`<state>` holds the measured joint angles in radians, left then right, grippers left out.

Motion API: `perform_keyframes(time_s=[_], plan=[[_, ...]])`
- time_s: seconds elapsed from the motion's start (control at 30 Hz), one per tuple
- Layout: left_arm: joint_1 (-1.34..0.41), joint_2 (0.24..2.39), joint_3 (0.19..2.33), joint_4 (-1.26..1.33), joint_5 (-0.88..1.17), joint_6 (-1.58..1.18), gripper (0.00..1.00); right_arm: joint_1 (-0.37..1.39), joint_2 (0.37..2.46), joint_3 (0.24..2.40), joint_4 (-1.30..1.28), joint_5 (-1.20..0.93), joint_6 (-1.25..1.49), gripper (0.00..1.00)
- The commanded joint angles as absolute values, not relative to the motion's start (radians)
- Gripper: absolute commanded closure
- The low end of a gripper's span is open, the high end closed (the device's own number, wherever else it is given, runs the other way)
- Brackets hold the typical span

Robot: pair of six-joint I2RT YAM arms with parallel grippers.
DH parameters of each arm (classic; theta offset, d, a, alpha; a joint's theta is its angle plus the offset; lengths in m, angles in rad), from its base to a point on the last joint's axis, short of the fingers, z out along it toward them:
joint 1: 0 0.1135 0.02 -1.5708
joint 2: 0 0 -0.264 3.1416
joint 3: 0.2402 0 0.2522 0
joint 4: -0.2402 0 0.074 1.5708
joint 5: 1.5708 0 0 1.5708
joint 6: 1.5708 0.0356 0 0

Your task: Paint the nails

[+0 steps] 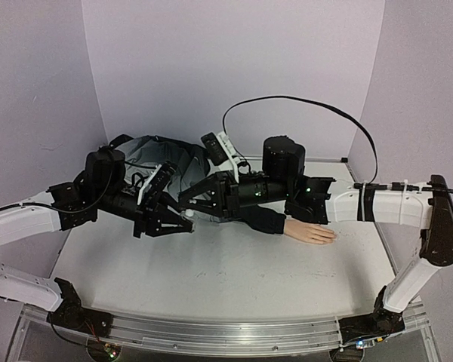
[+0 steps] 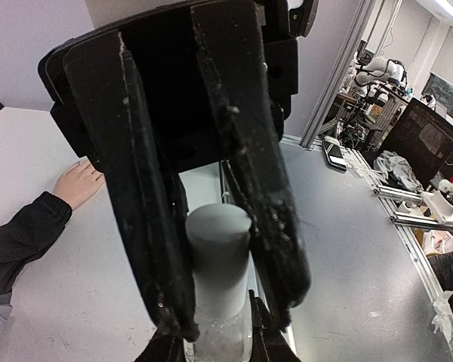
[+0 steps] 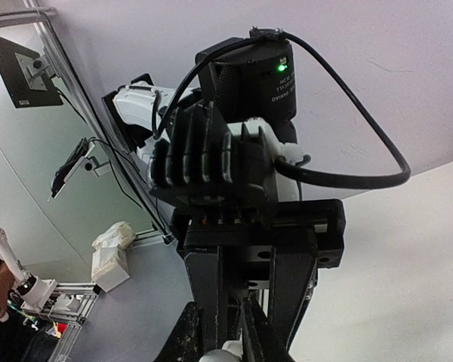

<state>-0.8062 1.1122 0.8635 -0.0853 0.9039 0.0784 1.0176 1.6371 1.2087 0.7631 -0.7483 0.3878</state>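
Well, the nails (image 1: 330,237) sit at the tips of the mannequin hand (image 1: 311,232), which lies flat on the worktop (image 1: 211,279). Well apart from that hand, past its sleeve (image 1: 270,222), my left pincer (image 2: 230,309) is clamped on the bottle (image 2: 217,249) and my right pincer (image 3: 226,343) pinches its other end. I judge the cap comes off next: left held rigid, right twisting and drawing straight along the bottle's axis, nothing tipped towards the hand.
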Motion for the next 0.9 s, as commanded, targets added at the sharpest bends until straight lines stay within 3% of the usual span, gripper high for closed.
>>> perform_keyframes(time_s=[0.0,0.13,0.2,0.33,0.4,0.5,0.57,0.6,0.7,0.87], plan=[[-0.813,1.088,0.901,-0.025,0.905,0.090,1.00,1.016,1.658,1.261,0.837,-0.814,0.400,0.90],[-0.812,1.069,0.893,-0.026,0.837,0.100,1.00,1.017,1.663,1.251,0.837,-0.805,0.402,0.90],[-0.812,1.057,0.890,-0.026,0.757,0.099,1.00,1.017,1.666,1.249,0.837,-0.785,0.404,1.00],[-0.811,1.023,0.868,-0.026,0.398,0.100,1.00,1.045,1.675,1.250,0.774,-0.575,0.402,1.00],[-0.812,1.011,0.856,-0.027,0.172,0.119,1.00,1.092,1.685,1.261,0.713,-0.327,0.400,1.00],[-0.811,0.998,0.842,-0.029,-0.151,0.143,1.00,1.232,1.760,1.360,0.534,0.309,0.437,1.00],[-0.811,0.991,0.838,-0.032,-0.241,0.155,1.00,1.312,1.862,1.553,0.348,0.652,0.539,1.00],[-0.811,0.987,0.836,-0.031,-0.254,0.158,1.00,1.342,1.915,1.635,0.267,0.705,0.584,1.00],[-0.811,0.983,0.837,-0.033,-0.221,0.162,1.00,1.383,1.973,1.725,0.259,0.662,0.640,1.00],[-0.811,0.977,0.838,-0.036,-0.152,0.168,1.00,1.356,1.880,1.643,0.411,0.541,0.534,1.00]])
